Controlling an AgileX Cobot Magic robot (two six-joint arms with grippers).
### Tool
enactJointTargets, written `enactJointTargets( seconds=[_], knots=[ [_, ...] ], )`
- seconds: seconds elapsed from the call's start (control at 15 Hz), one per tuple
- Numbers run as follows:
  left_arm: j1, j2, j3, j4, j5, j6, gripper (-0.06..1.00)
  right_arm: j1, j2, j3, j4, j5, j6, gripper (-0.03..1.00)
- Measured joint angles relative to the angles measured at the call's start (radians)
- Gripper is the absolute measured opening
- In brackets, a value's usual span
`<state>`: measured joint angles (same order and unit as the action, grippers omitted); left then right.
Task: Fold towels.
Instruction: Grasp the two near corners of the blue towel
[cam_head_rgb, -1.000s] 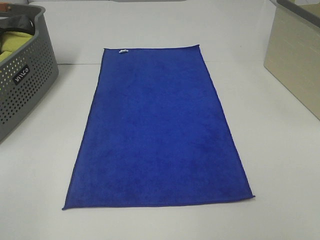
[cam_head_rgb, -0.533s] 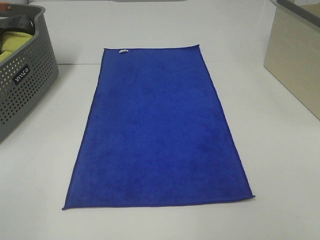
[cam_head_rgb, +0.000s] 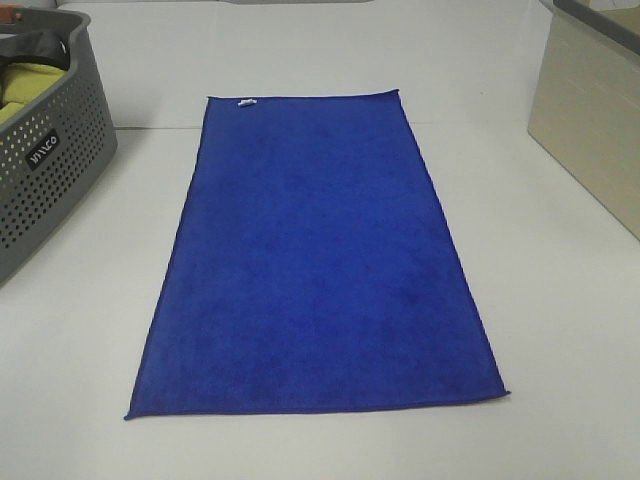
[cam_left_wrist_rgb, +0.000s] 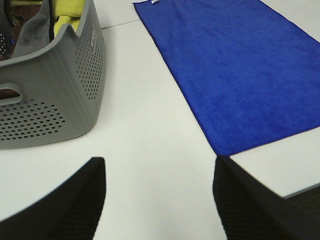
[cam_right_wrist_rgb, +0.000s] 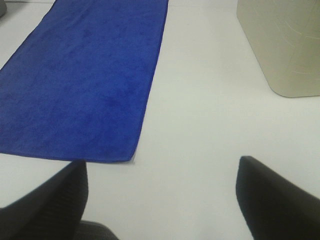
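Across the white desk (cam_head_rgb: 560, 330), seen from the high camera, the royal-blue towel (cam_head_rgb: 320, 260) takes up the middle. It lies fully spread and flat, one layer, with its long sides running away from the camera and its near short edge close to the front of the desk. No fold has been made in it.

Left of the towel and apart from it stands a grey perforated basket (cam_head_rgb: 45, 170) with a small dark label on its wall. On the far right, also apart from the towel, stands a beige bin (cam_head_rgb: 590, 110), only partly in view.

Neither arm shows in the high view. The left end effector (cam_left_wrist_rgb: 159, 167) hangs over bare desk between the basket (cam_left_wrist_rgb: 60, 100) and the towel (cam_left_wrist_rgb: 235, 70). Its two dark fingers (cam_left_wrist_rgb: 75, 200) are spread wide and hold nothing, and the towel's near corner shows just past one fingertip. The right end effector (cam_right_wrist_rgb: 162, 167) hangs over bare desk between the towel (cam_right_wrist_rgb: 80, 85) and the beige bin (cam_right_wrist_rgb: 285, 45). Its jaws also stand wide and empty, and neither finger touches the cloth.

Inside the basket a yellow-green cloth (cam_head_rgb: 25, 85) lies under something dark, possibly another cloth, though too little of it shows to be sure.

Smallest of all, a white tag (cam_head_rgb: 247, 101) sits on the towel's far short edge, near its left corner.
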<state>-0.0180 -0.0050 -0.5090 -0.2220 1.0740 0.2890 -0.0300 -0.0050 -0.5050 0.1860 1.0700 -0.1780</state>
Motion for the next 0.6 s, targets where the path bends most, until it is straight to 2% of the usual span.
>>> enactJointTargets(
  seconds=[0.33,0.6],
  knots=[
    [0.000,0.000,0.000,-0.001,0.000,0.000,0.60,0.000,0.000,0.000,0.000,0.000,0.000,0.77],
    [0.000,0.000,0.000,-0.048,0.000,0.000,0.60,0.000,0.000,0.000,0.000,0.000,0.000,0.77]
  ],
)
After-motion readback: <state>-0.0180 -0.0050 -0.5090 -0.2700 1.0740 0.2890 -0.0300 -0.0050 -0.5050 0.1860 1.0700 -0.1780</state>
